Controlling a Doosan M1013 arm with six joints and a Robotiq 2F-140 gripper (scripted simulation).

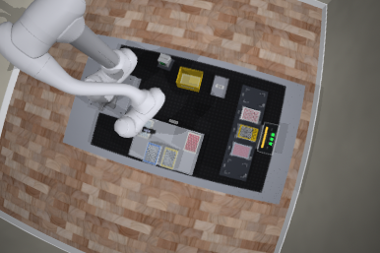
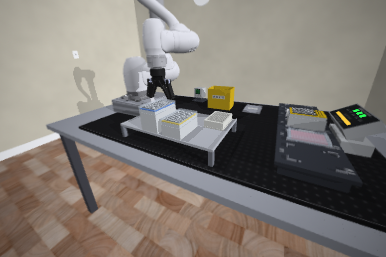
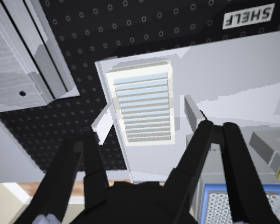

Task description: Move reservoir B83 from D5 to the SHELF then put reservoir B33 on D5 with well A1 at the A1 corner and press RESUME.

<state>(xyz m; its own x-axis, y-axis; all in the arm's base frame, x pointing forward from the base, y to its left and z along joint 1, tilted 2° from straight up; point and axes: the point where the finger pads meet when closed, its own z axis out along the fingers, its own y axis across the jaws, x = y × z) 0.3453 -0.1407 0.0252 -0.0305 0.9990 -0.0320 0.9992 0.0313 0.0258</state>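
Note:
A white 12-trough reservoir (image 3: 143, 102) stands flat and the right way up on a corner of the grey SHELF (image 3: 231, 80) (image 1: 178, 132) (image 2: 200, 138). I cannot read its label. My gripper (image 3: 147, 107) (image 1: 147, 127) (image 2: 160, 92) is open and empty. It hangs straight above the reservoir with one finger out beyond each long side. In the top and exterior views the arm or the shelf boxes hide the reservoir. On the deck (image 1: 256, 96) (image 2: 310, 162) both end slots are bare; the slot at the near end (image 1: 235, 168) holds nothing.
The shelf also bears a blue-rimmed rack (image 1: 153, 153) (image 2: 158, 115), a yellow-rimmed rack (image 1: 169, 157) (image 2: 177, 122) and a plate (image 1: 192, 142) (image 2: 219, 119). The deck holds two pink plates (image 1: 250, 114) (image 1: 241, 151) and a tip rack (image 1: 247, 132). A yellow bin (image 1: 190, 79) stands behind.

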